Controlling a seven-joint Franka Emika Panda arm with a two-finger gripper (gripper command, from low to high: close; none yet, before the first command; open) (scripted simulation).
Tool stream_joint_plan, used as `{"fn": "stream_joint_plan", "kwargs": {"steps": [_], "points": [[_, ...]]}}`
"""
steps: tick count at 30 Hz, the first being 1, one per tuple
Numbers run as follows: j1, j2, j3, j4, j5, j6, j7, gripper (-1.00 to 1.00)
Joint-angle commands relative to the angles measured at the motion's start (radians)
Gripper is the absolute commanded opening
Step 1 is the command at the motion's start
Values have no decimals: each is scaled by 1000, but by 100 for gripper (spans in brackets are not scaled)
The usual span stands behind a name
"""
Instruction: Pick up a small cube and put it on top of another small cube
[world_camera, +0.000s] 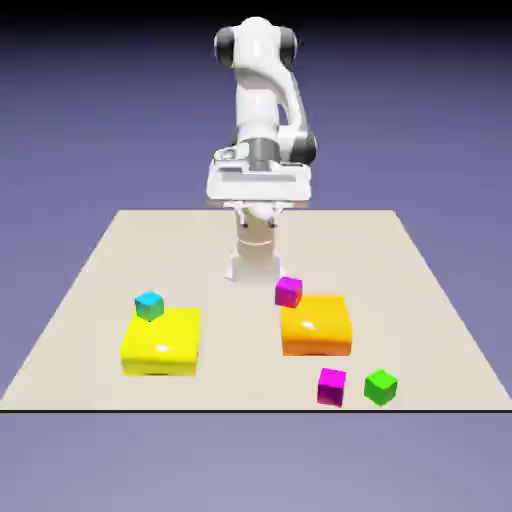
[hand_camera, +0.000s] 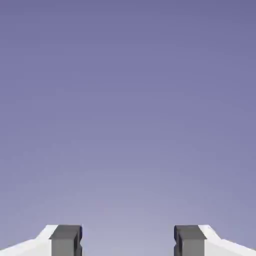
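The small cube (world_camera: 380, 386), bright green, sits on the table near the front edge, toward the exterior view's right. A magenta cube (world_camera: 332, 386) stands just to its left, a small gap between them. My gripper (world_camera: 258, 210) hangs high at the far side of the table, well away from all the cubes. In the hand view the gripper (hand_camera: 128, 242) is open, its grey fingertips (hand_camera: 66, 241) wide apart with nothing between them. Only the blue-violet backdrop shows beyond; no cube appears in that view.
A flat orange block (world_camera: 316, 325) lies mid-table with a second magenta cube (world_camera: 289, 291) at its far left corner. A flat yellow block (world_camera: 160, 342) lies at the left with a cyan cube (world_camera: 149, 305) at its far corner. The table's front edge (world_camera: 250, 408) runs just before the green cube.
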Motion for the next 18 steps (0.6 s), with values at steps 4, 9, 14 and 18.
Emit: {"fn": "stream_joint_plan", "kwargs": {"steps": [4,9,14,18], "points": [[2,145,61,123,-49,-123,18,0],[5,326,138,277,-110,-276,41,0],[8,507,214,431,-172,-430,63,0],[10,652,275,554,-221,-552,81,0]]}}
